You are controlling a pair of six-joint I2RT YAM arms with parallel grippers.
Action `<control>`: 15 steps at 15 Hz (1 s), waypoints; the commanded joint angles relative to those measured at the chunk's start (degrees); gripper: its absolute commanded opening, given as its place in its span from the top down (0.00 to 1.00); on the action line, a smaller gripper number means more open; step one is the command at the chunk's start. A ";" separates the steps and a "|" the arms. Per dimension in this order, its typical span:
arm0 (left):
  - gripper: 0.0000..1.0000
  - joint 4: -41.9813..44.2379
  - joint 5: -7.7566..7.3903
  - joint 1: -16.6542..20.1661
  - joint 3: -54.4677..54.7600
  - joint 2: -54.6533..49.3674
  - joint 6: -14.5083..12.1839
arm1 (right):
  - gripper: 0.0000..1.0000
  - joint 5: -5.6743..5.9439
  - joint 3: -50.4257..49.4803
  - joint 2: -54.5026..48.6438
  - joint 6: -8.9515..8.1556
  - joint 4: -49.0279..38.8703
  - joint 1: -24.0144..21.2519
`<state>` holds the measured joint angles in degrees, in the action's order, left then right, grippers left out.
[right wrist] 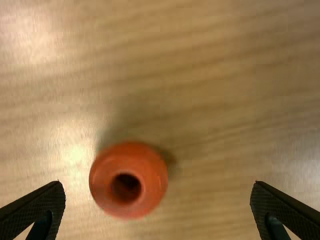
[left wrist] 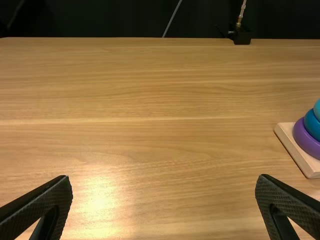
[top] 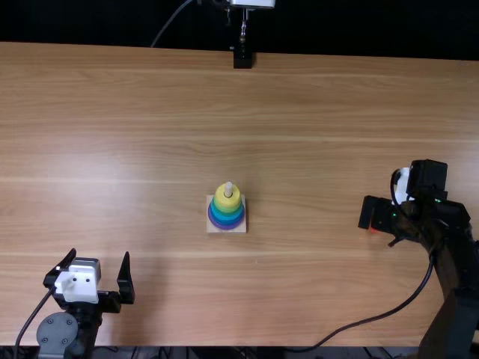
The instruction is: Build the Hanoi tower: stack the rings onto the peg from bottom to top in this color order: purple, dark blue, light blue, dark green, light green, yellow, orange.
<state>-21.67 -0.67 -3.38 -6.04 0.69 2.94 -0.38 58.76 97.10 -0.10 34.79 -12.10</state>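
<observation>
The stack is nearly complete: on the wooden base [top: 212, 229], near the middle of the bench [top: 314, 134], the rings climb the peg [top: 229, 188] in what reads as the asked order. The purple ring [left wrist: 306, 141] sits lowest, with the dark blue ring [left wrist: 313, 126] on it and the light blue ring [left wrist: 318, 110] above that. Farther up comes a green part [top: 227, 210], where I cannot cleanly separate the dark green from the light green, and the yellow ring [top: 223, 200] tops the pile, the pale peg tip standing clear through it. That points to six of the seven colors being placed, judging the greens by the stack's order. What remains is the orange ring [right wrist: 129, 157], which lies on the bench, well apart from the tower on the right arm's side, its hole facing up. The right tool [right wrist: 157, 185] is above it, fingers spread wide and gripping nothing, so this last ring has yet to be grasped, carried over and lowered onto the peg above the yellow one. The left tool [left wrist: 164, 180] is also wide and empty, near the bench's near edge, and probably has no part in what is left. Once the orange ring is seated, the build should be finished.
</observation>
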 commanded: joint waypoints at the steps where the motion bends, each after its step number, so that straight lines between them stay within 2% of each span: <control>1: 0.00 -4.59 -0.81 0.04 6.04 -0.69 -0.83 | 0.00 -0.04 2.59 1.16 -0.64 0.08 1.64; 8: 0.00 -4.49 -0.81 0.04 6.04 -0.69 -0.83 | 0.00 -0.04 3.29 3.97 -0.75 -0.02 5.33; 9: 0.00 -4.49 -0.81 0.04 6.04 -0.69 -0.83 | 0.00 -0.04 3.29 4.85 -1.06 -0.02 5.77; 11: 0.00 -4.49 -0.81 0.04 6.04 -0.69 -0.83 | 0.00 -0.04 3.46 5.73 -3.17 -0.23 5.77; 15: 0.00 -4.49 -0.70 0.04 6.04 -0.69 -0.83 | 0.00 0.07 3.46 7.31 -3.49 -0.66 6.30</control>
<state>-21.65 -0.67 -3.38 -6.04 0.69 2.94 -0.43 60.82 103.02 -2.83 34.28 -6.74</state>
